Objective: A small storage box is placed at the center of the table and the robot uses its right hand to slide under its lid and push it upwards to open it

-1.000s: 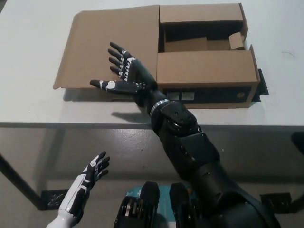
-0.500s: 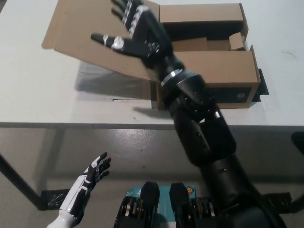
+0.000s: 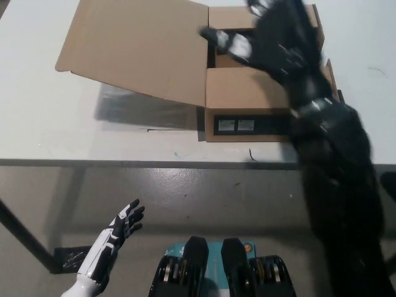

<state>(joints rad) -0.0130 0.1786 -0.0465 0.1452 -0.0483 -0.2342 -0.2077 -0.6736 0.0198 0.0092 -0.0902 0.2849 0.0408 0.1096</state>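
Note:
A brown cardboard box (image 3: 266,102) sits on the white table (image 3: 62,130). Its large left lid flap (image 3: 139,49) is raised, tilted up and out to the left, casting a shadow on the table below. My black right hand (image 3: 272,37) is blurred above the box's open top, fingers spread, holding nothing and clear of the flap. The near flap (image 3: 247,86) lies flat over the box front. My white left hand (image 3: 120,226) rests open below the table edge at lower left.
The table's front edge (image 3: 124,162) runs across the middle of the view, with grey floor beneath. A small inner flap (image 3: 307,52) shows inside the box at the right. Black tape marks (image 3: 68,257) lie on the floor.
My right hand swept from above the left flap up and rightward over the box. The flap rose from lying flat on the table to standing raised.

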